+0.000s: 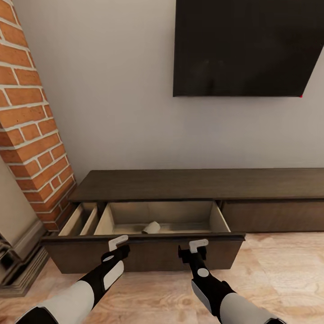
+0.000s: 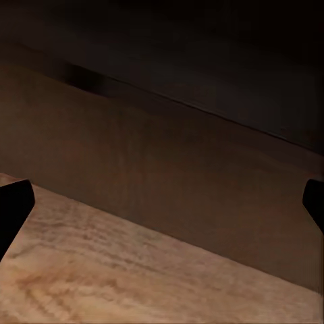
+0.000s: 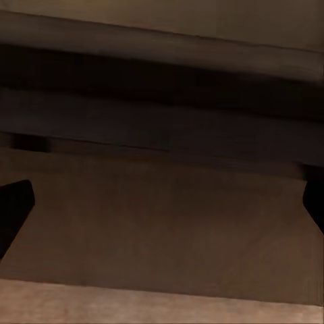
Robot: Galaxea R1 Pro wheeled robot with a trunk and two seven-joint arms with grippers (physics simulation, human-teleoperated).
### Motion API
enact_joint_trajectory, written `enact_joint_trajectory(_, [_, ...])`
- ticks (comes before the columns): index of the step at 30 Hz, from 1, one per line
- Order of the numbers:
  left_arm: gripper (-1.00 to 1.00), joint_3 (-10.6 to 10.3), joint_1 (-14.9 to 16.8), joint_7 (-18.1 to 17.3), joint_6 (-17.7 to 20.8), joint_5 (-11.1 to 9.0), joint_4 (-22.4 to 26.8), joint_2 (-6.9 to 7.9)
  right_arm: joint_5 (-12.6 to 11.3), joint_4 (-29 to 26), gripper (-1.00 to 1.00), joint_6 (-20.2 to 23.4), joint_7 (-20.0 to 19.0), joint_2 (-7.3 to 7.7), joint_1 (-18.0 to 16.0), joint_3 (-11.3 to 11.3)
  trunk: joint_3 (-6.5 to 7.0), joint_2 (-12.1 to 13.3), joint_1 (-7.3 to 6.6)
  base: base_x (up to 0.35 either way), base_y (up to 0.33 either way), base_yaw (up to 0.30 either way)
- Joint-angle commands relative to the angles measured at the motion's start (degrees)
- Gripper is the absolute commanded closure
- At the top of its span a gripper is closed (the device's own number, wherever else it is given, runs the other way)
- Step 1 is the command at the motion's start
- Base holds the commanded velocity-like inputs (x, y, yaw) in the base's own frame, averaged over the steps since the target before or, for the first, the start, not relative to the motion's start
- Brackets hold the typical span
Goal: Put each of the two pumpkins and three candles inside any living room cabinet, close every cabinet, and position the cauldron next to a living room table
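Both grippers, left (image 1: 118, 243) and right (image 1: 198, 245), spread wide and empty, hover over the wood floor (image 1: 288, 270) just before the cabinet (image 1: 189, 184). Its drawer (image 1: 144, 254) stands open, a candle (image 1: 151, 227) lying tipped inside. Behind rise the grey wall (image 1: 112, 99), a TV (image 1: 247, 45) and a brick column (image 1: 31, 126).

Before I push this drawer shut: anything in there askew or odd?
Yes: the candle in the open drawer of the cabinet lies tipped on its side rather than upright. Nothing else stands out.
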State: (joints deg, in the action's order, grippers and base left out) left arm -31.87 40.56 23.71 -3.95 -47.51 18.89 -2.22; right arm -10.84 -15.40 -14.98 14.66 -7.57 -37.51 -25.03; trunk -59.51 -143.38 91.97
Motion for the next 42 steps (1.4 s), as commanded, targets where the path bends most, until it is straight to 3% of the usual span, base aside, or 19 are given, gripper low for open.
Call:
enact_joint_trajectory(1, [-1.0, -0.47, 0.04, 0.28, -0.56, -0.63, 0.0, 0.02, -0.06, -0.07, -1.0, -0.25, 0.37, 0.01, -0.11, -0.83, -0.04, -0.02, 0.01, 0.301, 0.0, 0.0])
enact_joint_trajectory(29, [-1.0, -0.47, 0.04, 0.28, -0.97, -0.65, -0.06, 0.02, -0.06, -0.07, -1.0, -0.31, 0.37, 0.01, -0.11, -0.89, -0.04, -0.02, 0.01, 0.29, 0.0, 0.0])
enact_joint_trajectory(42, [-1.0, -0.47, 0.04, 0.28, -1.05, -0.65, -0.07, 0.02, -0.06, -0.07, -1.0, -0.32, 0.37, 0.01, -0.11, -0.89, -0.04, -0.02, 0.01, 0.091, 0.0, 0.0])
